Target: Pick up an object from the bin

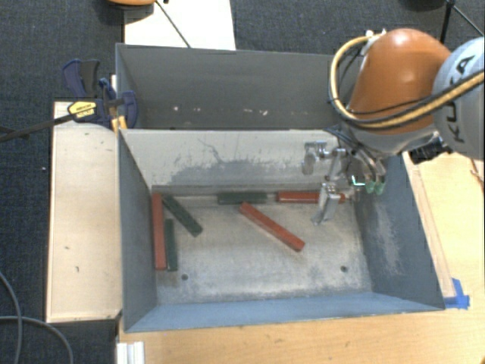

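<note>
My gripper (pixel 318 184) hangs over the back right part of the bin, open, with nothing between its fingers. One fingertip (pixel 323 212) reaches down just in front of a short red stick (pixel 297 197) that lies along the foot of the back wall. A longer red-brown stick (pixel 273 227) lies slantwise on the floor just left of and below that fingertip. A dark green stick (pixel 242 198) lies along the back wall, left of the short red one.
At the left side lie a slanted dark green stick (pixel 182 214), a red stick (pixel 159 232) along the left wall and a dark green one (pixel 171 245) beside it. The arm with its orange dome and cables stands over the bin's right rim.
</note>
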### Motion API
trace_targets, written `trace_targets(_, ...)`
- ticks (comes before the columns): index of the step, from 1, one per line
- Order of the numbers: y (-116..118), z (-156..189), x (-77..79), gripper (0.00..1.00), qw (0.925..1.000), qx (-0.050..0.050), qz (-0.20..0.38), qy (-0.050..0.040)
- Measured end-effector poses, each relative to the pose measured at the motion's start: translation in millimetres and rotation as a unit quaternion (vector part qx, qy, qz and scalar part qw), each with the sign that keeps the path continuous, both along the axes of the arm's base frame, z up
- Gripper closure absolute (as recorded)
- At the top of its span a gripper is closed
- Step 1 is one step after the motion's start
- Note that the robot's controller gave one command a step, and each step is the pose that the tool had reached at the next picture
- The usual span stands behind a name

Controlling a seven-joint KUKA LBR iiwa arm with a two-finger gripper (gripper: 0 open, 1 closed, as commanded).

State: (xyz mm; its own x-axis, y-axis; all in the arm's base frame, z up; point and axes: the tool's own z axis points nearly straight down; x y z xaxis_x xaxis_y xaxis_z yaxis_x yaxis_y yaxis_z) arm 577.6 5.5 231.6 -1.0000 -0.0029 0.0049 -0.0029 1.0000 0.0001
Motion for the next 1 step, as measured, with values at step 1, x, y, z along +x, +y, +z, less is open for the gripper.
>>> trace_targets(1, 0.0, 4.7, 1.5, 0.00, 1.0000, 0.000, 0.000, -0.0041)
